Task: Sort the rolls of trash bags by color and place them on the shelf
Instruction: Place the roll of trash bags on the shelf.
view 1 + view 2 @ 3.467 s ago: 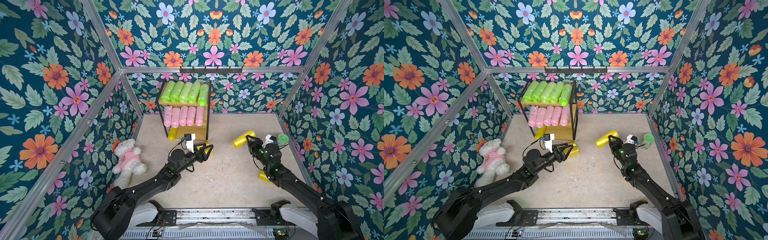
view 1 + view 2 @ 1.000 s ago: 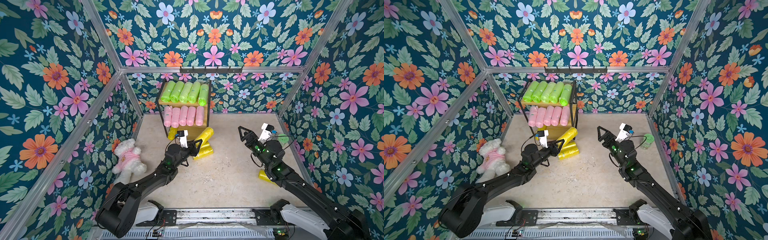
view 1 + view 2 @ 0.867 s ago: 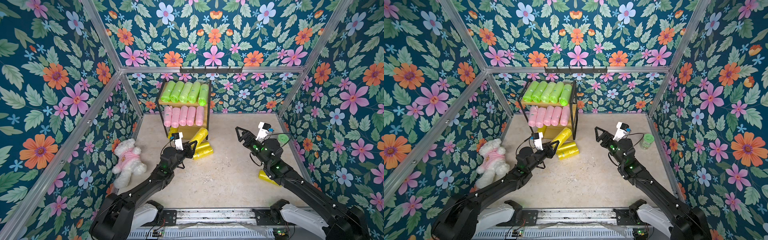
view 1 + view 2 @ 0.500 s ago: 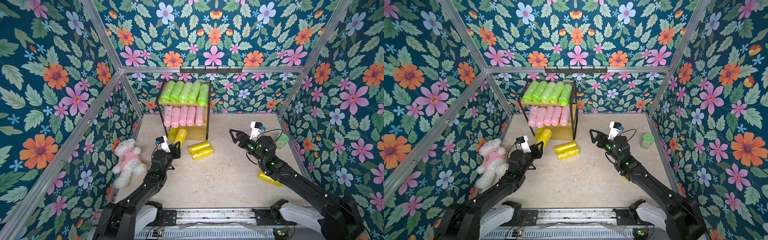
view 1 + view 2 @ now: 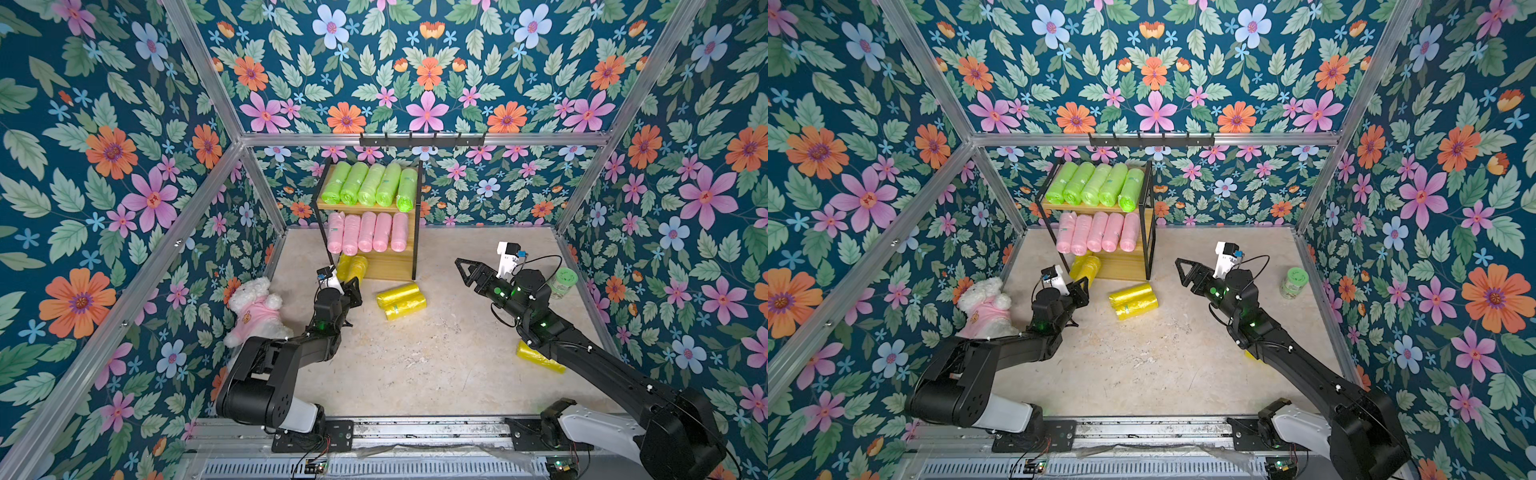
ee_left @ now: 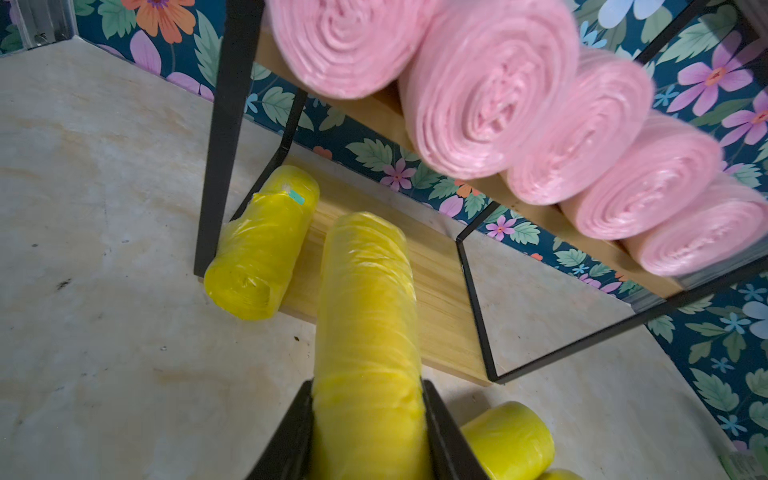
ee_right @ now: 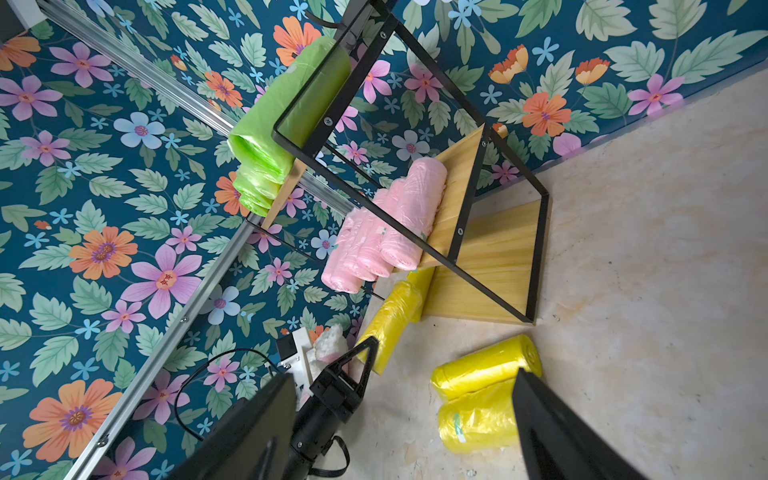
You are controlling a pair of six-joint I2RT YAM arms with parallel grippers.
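Observation:
My left gripper (image 5: 353,286) (image 6: 368,415) is shut on a yellow roll (image 6: 368,311), whose far end points at the shelf's bottom board (image 5: 390,266) (image 6: 440,299). Another yellow roll (image 6: 262,245) lies on that board by the left post. Two yellow rolls (image 5: 401,301) (image 7: 486,399) lie side by side on the floor before the shelf. A further yellow roll (image 5: 536,357) lies partly under my right arm. Green rolls (image 5: 370,185) fill the top tier and pink rolls (image 5: 368,232) the middle one. My right gripper (image 5: 462,272) (image 7: 403,376) hangs open and empty to the right of the floor pair.
A white plush toy in pink (image 5: 253,307) lies against the left wall, close to my left arm. A green-lidded jar (image 5: 561,282) stands by the right wall. A black hook rail (image 5: 422,139) hangs above the shelf.
My left gripper carried its yellow roll leftward to the front of the shelf's bottom tier. My right gripper, which held a yellow roll earlier, is empty and has drifted left toward the middle.

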